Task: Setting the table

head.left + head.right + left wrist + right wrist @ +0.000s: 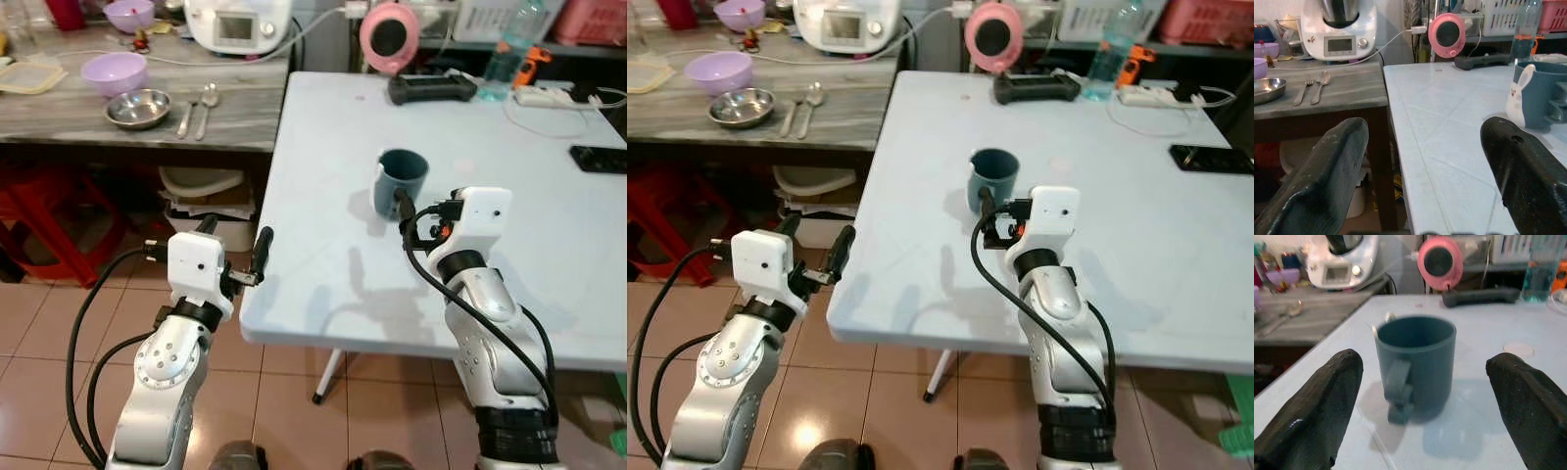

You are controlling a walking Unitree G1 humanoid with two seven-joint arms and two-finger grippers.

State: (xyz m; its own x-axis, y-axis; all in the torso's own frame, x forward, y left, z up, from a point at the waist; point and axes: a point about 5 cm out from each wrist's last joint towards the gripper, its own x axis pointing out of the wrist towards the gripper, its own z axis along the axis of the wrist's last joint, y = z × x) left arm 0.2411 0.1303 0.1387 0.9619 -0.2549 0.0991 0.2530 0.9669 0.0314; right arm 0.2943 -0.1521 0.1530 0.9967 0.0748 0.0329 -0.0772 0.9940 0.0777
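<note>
Here, a blue-grey mug (1415, 364) is seen upright on the pale blue table (323, 284), toward its near left part. The right gripper (1422, 396) is held just short of the mug, fingers spread wide with the mug's handle turned toward it; no contact can be made out. A white rabbit figure (1518, 95) is visible on the mug's side; no lettering can be read. The left gripper (1425, 166) is held at the table's near left edge, at about 8 o'clock from the mug, fingers likewise wide apart and empty. On the grey wooden side table (235, 117), at about 10 o'clock, a steel bowl (137, 108), spoon (208, 96), fork (1303, 90) and purple bowl (115, 71) are set. The display of the white kitchen machine (1339, 29) is too small to read. A black phone (600, 159) is cut off at the right edge.
</note>
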